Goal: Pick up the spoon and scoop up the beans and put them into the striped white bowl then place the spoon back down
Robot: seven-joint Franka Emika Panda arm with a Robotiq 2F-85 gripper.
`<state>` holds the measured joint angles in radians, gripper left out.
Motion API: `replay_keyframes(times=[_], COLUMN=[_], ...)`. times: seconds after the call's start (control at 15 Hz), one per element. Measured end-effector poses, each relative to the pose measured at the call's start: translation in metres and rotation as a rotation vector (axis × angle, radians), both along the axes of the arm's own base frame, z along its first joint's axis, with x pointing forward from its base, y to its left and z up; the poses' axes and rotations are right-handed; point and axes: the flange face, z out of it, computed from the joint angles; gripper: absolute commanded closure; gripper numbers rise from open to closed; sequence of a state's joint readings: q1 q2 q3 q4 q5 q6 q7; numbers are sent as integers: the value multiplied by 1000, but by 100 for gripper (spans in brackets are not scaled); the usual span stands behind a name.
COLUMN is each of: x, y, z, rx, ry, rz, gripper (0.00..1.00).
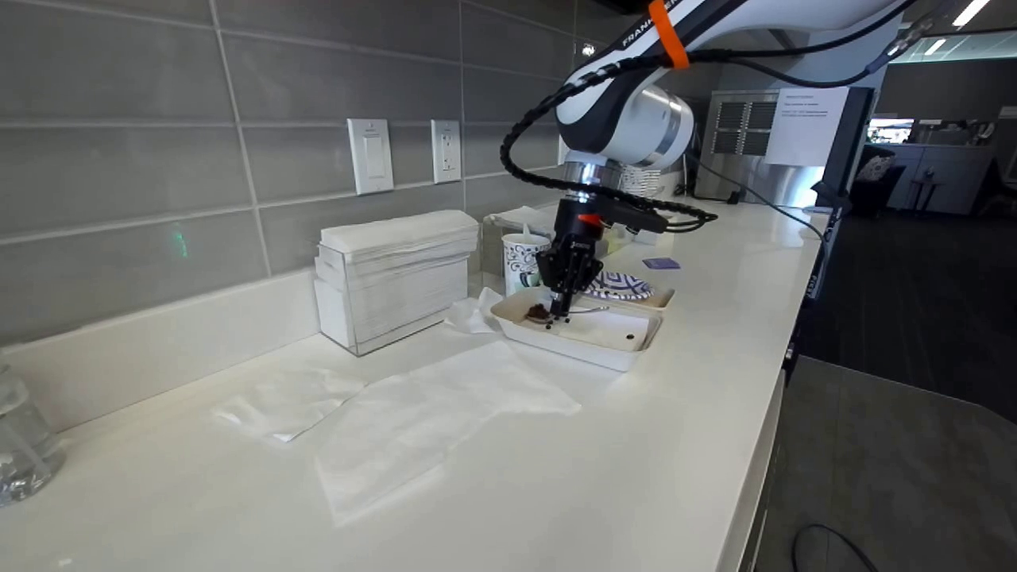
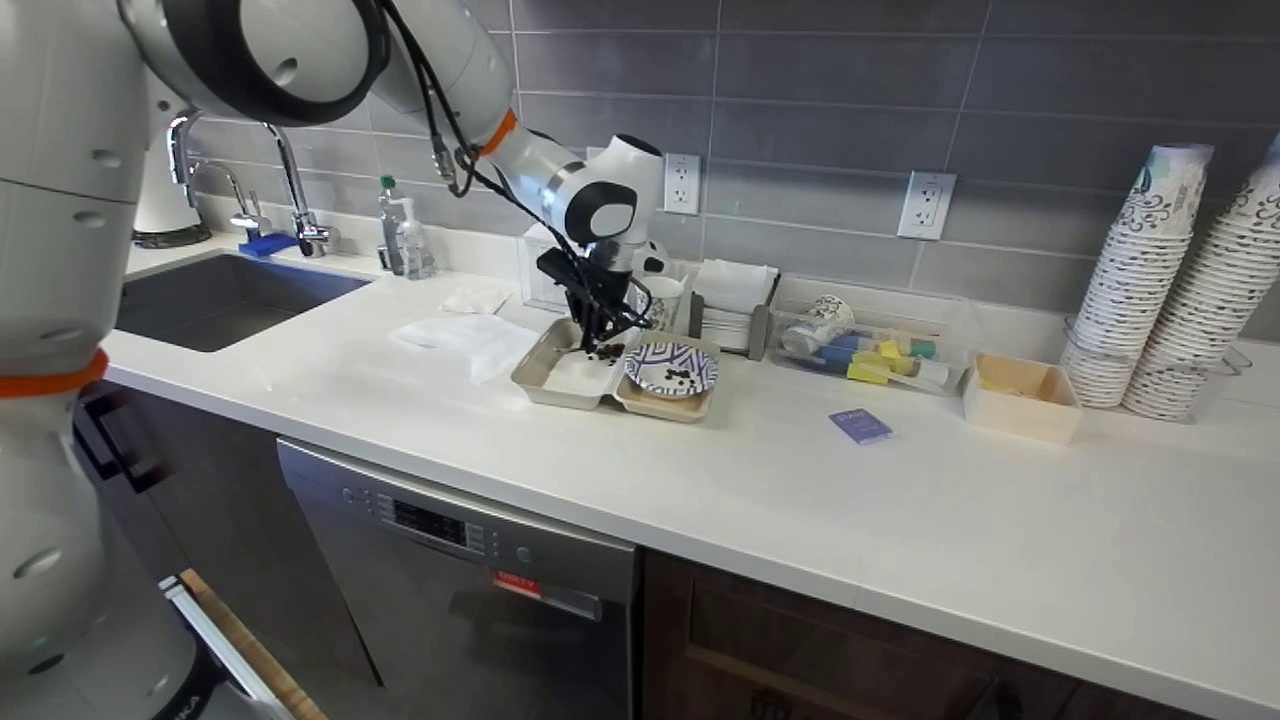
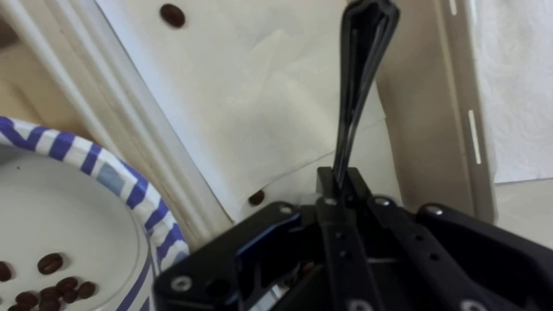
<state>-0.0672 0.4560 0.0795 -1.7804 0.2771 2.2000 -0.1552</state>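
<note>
My gripper (image 3: pixel 340 178) is shut on the spoon (image 3: pixel 365 65), its dark handle rising from between the fingertips in the wrist view; the spoon's bowl end is hidden below the gripper. In both exterior views the gripper (image 1: pixel 558 308) points down into the paper-lined half of an open takeout tray (image 1: pixel 568 349), close beside a dark heap of beans (image 1: pixel 538 313). A few loose beans (image 3: pixel 172 15) lie on the paper. The striped white bowl (image 3: pixel 140 190) sits in the tray's adjoining half, with several beans (image 3: pixel 50 263) inside it; an exterior view shows the bowl (image 2: pixel 655 362) whole.
Behind the tray stand a printed cup (image 1: pixel 520 256) and a napkin holder (image 1: pixel 413 270). Flat paper towels (image 1: pixel 445 429) lie beside the tray. Further along the counter are a clear bin (image 2: pixel 960 330), a purple packet (image 2: pixel 860 426), a beige box (image 2: pixel 1020 415) and stacked cups (image 2: pixel 1140 270).
</note>
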Motion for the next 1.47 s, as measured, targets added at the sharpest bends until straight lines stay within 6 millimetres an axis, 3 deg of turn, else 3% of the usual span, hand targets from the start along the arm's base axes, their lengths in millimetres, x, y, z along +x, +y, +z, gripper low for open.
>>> replay_keyframes(times=[0.8,1.47], x=[10,8], y=[-6,17], z=[-1,-5], rx=[-48,-249], ry=[-64,-175], rz=[-161,-229], gripper=[98,98])
